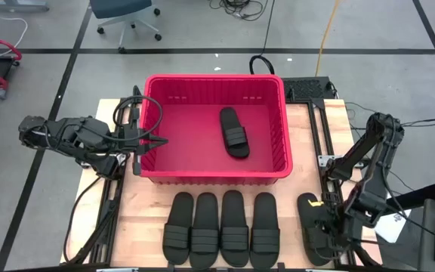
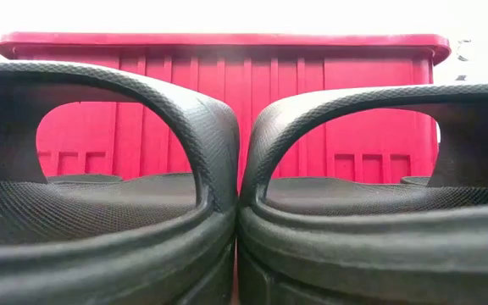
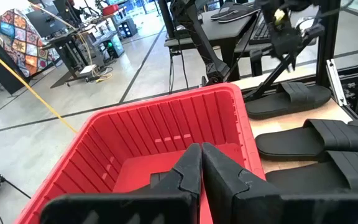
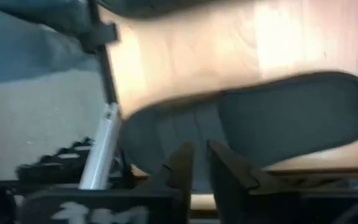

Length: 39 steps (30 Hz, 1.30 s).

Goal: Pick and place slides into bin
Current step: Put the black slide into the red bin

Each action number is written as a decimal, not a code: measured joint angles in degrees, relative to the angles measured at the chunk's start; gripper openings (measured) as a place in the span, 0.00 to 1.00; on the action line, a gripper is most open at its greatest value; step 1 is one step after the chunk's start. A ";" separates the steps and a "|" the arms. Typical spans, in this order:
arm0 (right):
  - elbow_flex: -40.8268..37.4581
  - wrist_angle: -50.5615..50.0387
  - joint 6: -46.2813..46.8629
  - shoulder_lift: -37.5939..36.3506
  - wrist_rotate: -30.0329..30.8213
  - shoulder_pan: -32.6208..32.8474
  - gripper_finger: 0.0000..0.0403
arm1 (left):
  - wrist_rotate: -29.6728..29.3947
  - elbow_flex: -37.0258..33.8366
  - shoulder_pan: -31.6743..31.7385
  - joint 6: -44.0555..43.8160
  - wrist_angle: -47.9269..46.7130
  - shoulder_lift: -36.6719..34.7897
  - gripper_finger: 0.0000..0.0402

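Red bin (image 1: 151,128) holds 1 slide (image 1: 234,132); 4 slides (image 1: 221,227) lined up in front, 1 under right gripper (image 1: 329,227), fingers slightly parted. Left gripper (image 1: 151,141) clenched, empty, at bin's rim.

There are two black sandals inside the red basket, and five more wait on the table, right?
Not quite. The high view shows just one sandal lying inside the red basket. The five more on the table is right.
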 joint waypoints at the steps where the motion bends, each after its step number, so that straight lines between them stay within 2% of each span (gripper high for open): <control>1: -1.42 0.82 -0.87 -0.52 -1.32 -0.67 0.16 | 0.00 0.00 0.00 -0.09 0.01 0.00 0.05; 7: -11.04 13.16 -4.81 -4.78 -7.19 -3.88 0.32 | -0.02 0.00 0.00 -0.18 0.02 0.00 0.05; 13: -19.87 20.39 -3.88 -10.56 -9.08 -6.64 0.40 | -0.07 0.00 0.00 -0.47 0.10 0.36 0.05; 22: -32.18 35.65 -1.65 -17.70 -19.04 -10.40 0.40 | -0.07 0.00 0.00 -1.20 0.04 1.99 0.05; 34: -36.55 36.75 -1.56 -20.70 -20.63 -12.36 0.39 | -0.09 0.00 0.00 -0.97 0.02 3.04 0.05; 39: -39.54 43.60 0.15 -20.70 -23.48 -12.34 0.39 | -0.09 0.00 0.00 -1.01 0.02 3.02 0.05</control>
